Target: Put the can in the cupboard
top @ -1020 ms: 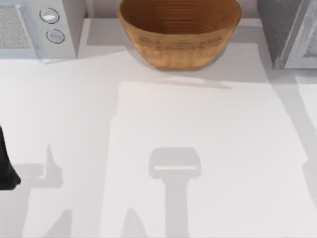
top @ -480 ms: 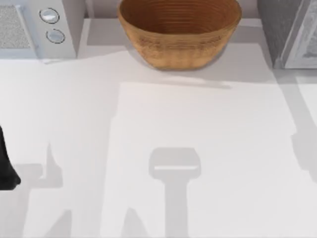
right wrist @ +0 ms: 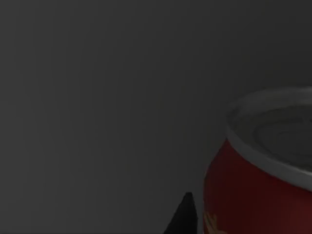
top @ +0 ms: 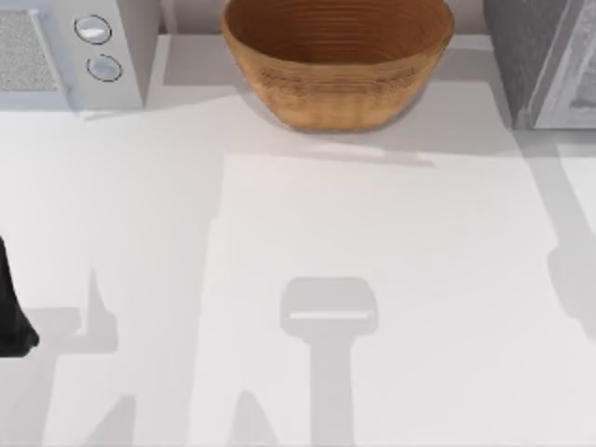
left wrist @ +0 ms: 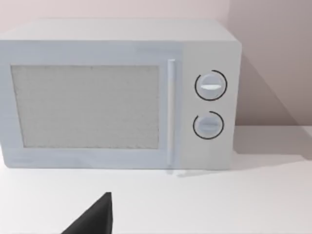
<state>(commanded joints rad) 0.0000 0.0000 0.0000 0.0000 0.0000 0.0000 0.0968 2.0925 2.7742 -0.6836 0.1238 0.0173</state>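
**Top and wrist views, transfer stage.** Over the last 1 s the only change on the table (top: pixel 391 279) is at its right edge: the grey shadow (top: pixel 573 279) there has spread inward from a thin sliver to a broad patch. Everything else has kept its place. This suggests the right arm is travelling above that side, toward the cupboard (top: pixel 517 47) in the far right corner.

The can (right wrist: pixel 263 195) lies very close to the right wrist camera, against a dim, featureless dark-grey surround. That surround may be the cupboard's inside, though this is a judgement. The right gripper (right wrist: pixel 183 219) appears as 1 dark tip just beside the can; whether it clamps the can or stands apart from it cannot be told. The task therefore seems late, with release not yet confirmed.

The left arm (top: pixel 11 307) sits parked at the table's left edge. The left gripper (left wrist: pixel 95 220) faces the microwave (left wrist: pixel 122 97), and its state cannot be told either.

**Materials and shapes**
- Can — glossy red cylinder with a rolled silver-grey rim and a recessed top.
- Basket (top: pixel 337 65) — coiled tan weave in a wide oval bowl shape, at the far middle.
- Microwave — smooth pale box with a mesh-textured window, a slim vertical handle and 2 round dials.
- Cupboard — speckled grey side.
- Table — matt white.
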